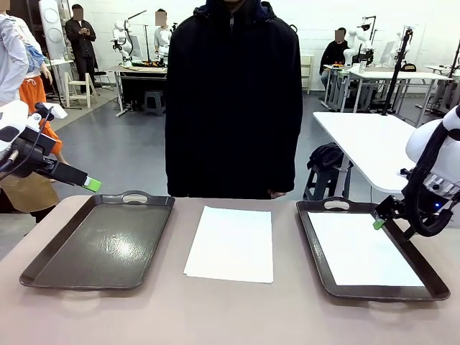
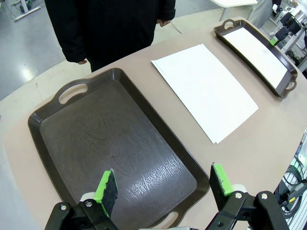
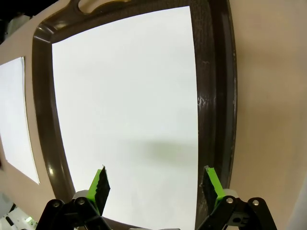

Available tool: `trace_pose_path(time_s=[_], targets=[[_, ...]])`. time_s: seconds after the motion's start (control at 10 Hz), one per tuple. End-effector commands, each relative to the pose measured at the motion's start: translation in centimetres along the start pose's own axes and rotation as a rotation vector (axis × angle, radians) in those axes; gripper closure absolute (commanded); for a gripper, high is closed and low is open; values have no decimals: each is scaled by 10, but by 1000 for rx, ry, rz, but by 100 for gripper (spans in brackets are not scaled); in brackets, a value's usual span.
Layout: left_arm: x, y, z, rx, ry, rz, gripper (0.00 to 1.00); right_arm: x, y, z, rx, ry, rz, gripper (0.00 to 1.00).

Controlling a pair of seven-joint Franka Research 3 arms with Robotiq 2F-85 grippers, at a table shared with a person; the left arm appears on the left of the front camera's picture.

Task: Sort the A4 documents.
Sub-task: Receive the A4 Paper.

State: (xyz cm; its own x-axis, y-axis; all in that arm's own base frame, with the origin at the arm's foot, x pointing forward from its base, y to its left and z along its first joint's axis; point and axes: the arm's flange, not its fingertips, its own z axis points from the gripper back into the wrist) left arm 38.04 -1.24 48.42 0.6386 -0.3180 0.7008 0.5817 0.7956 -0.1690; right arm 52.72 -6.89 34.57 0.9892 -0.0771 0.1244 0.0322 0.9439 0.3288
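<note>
Step in hand: between picks, I judge. One A4 sheet already lies flat in the right tray; the left tray holds nothing.
Documents left: a loose pile of A4 sheets, apparently more than one, at the middle of the table between the two trays, nearer the far edge where the person stands.
Next move: reach to the pile and lift a single sheet. The paper is thin and flat, so it probably needs catching at an edge.
Left gripper: jaws wide, empty, above the left tray's near end.
Right gripper: jaws wide, empty, over the trayed sheet. It is not touching the sheet.
</note>
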Motion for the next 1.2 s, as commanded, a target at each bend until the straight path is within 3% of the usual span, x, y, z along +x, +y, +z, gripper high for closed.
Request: trace_pose_path(time_s=[0.0, 0.8, 0.9, 1.1], targets=[[-2, 2, -1, -6, -3, 0, 0, 0, -2, -1, -1, 2, 5, 0], [-2, 2, -1, -6, -3, 0, 0, 0, 0, 0, 0, 0, -1, 0], [-2, 2, -1, -6, -3, 0, 0, -18, 20, 47, -63, -84, 196, 0], [-2, 2, -1, -6, -3, 0, 0, -47, 47, 100, 28, -172, 532, 0]])
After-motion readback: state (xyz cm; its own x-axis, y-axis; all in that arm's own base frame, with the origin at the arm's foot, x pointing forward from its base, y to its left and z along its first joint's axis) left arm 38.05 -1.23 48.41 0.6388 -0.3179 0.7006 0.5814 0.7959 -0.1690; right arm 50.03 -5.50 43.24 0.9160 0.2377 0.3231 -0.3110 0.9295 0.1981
